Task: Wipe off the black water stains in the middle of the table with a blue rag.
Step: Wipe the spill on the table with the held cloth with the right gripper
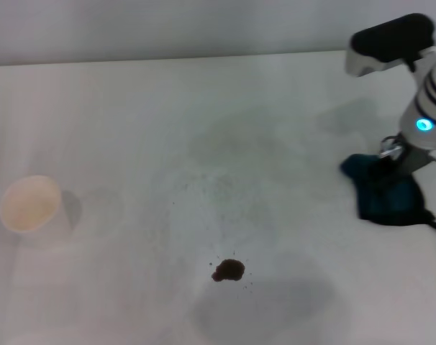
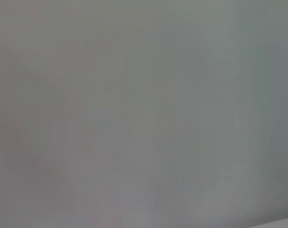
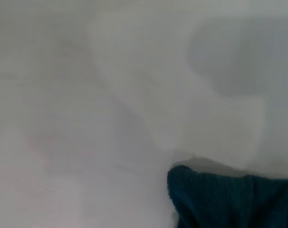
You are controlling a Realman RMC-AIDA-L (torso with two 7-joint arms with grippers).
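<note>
The right claw is down at the right side of the table, its tip on the blue rag. The rag bunches around and below the tip in dark teal folds, and a black edge trails off it toward the table's right border. The tip is buried against the cloth, so it cannot be told whether the claw is wide, narrow or pinching the fabric. The arm rises from the claw up and to the right, with a lit blue ring on its grey sleeve.

In the right wrist view only a corner of the rag shows, lying on bare white tabletop.

Well to the left of the claw and nearer the robot, the black water stains sit as one small dark blotch with tiny specks around it. Nothing lies between the rag and the blotch.

Farther left still, near the opposite side, stands a pale cup.

The left claw is out of sight.
</note>
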